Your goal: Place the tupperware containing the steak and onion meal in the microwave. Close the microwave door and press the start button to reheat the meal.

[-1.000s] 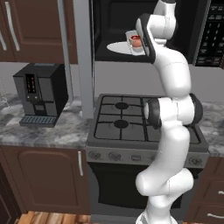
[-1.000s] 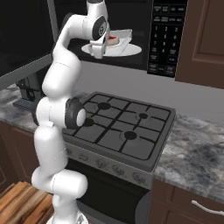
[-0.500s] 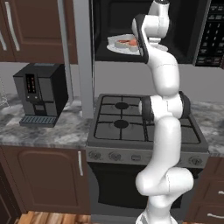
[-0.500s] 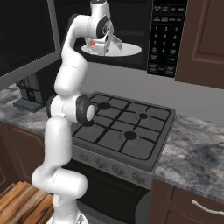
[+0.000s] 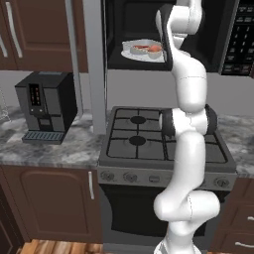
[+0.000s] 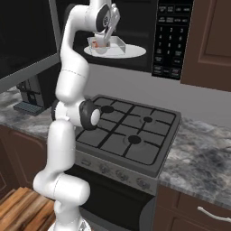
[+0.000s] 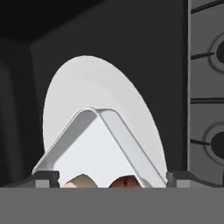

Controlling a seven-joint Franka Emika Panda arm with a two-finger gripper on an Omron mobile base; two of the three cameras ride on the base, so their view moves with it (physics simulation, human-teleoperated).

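With its fingers open, tool has let go of tupperware on turntable plate.

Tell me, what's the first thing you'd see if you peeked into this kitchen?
The tall white robot arm, reaching from the floor up into the open black microwave above the stove. Its gripper is at a pale tray of red meat on the round white plate inside. A black coffee machine sits on the counter to the left.
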